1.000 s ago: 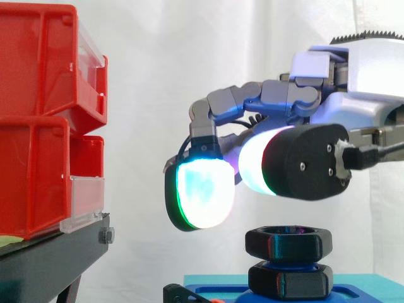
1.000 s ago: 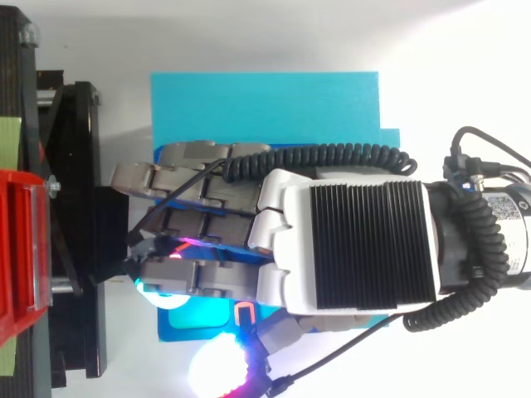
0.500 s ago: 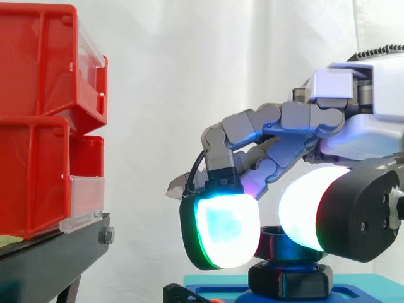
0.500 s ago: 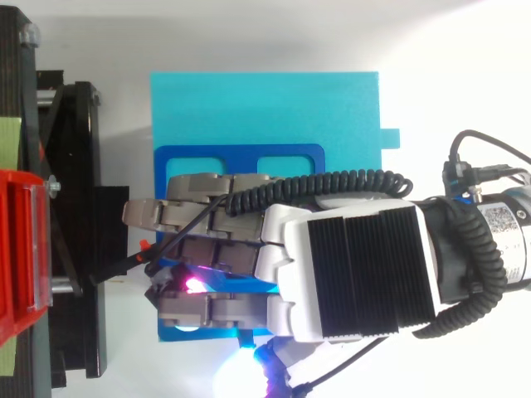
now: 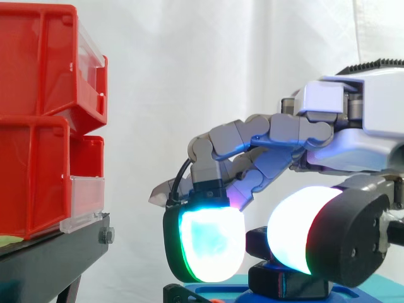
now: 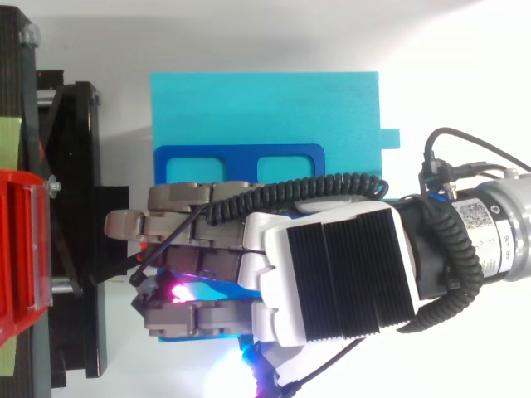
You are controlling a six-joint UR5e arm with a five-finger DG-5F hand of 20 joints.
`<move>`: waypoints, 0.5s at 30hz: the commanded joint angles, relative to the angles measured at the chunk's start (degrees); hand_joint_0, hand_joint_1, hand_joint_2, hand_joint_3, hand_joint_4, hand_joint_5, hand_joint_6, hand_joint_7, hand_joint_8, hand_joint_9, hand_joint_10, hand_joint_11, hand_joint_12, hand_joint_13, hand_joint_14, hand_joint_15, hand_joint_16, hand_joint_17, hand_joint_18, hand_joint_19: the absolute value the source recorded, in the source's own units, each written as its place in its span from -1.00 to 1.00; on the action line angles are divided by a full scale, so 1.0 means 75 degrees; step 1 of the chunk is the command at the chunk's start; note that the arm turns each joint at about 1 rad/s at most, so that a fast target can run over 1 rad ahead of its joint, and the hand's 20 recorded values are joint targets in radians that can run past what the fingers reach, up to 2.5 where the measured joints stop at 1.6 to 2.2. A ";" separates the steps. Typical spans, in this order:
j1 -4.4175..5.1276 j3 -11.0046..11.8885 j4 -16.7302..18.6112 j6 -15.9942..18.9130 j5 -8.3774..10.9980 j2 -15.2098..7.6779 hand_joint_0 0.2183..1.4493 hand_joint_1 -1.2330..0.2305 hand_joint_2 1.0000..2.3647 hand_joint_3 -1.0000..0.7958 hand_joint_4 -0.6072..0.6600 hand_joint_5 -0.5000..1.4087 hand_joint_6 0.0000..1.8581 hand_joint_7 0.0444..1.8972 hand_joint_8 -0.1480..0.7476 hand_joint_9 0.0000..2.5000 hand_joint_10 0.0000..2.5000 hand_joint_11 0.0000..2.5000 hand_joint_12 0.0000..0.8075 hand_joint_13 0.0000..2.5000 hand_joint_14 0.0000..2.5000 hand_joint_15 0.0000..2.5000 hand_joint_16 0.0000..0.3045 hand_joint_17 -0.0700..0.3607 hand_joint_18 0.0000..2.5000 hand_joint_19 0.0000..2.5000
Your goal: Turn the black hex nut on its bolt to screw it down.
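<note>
The black hex nut (image 5: 256, 242) sits on its bolt above a second black hex piece (image 5: 278, 284) on the blue fixture plate (image 6: 241, 162). My hand (image 5: 252, 136) reaches in from the right and hangs over it, fingers curled downward. One glowing white-green pad (image 5: 205, 243) stands at the nut's left side. The thumb's white pad (image 5: 297, 230) covers the nut's right half on the camera side. Only a sliver of the nut shows between the two pads. From above, the hand (image 6: 332, 282) hides the nut and the bolt.
The blue plate lies on a cyan block (image 6: 265, 108). Stacked red bins (image 5: 38, 126) on a black stand (image 5: 50, 259) rise at the left, a short gap from the fingertips. A white curtain hangs behind.
The hand has come down from above the nut and shifted towards the bins. Its pads now sit at nut height on either side, where a second ago they hung clear above it.
</note>
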 commanded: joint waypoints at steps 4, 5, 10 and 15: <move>-0.0007 0.0049 -0.0013 -0.0003 -0.0027 -0.0003 -0.46 0.22 -1.00 -0.44 0.29 -0.52 -0.46 0.41 0.00 -0.37 -1.00 -0.89 -0.15 -0.70 -1.00 -1.00 -0.68 -0.16 -0.65 -0.82; -0.0007 0.0049 -0.0025 0.0009 -0.0027 -0.0003 -0.46 0.22 -1.00 -0.44 0.31 -0.52 -0.46 0.43 0.00 -0.37 -1.00 -0.89 -0.15 -0.70 -1.00 -1.00 -0.68 -0.16 -0.65 -0.82; -0.0042 0.0049 -0.0060 0.0068 -0.0039 -0.0003 -0.46 0.22 -1.00 -0.44 0.29 -0.52 -0.45 0.44 0.00 -0.37 -1.00 -0.88 -0.15 -0.71 -1.00 -1.00 -0.68 -0.16 -0.67 -0.83; -0.0159 0.0049 -0.0013 0.0114 -0.0250 -0.0003 -0.46 0.22 -1.00 -0.44 0.29 -0.52 -0.44 0.43 0.00 -0.37 -1.00 -0.88 -0.15 -0.72 -1.00 -1.00 -0.68 -0.16 -0.67 -0.83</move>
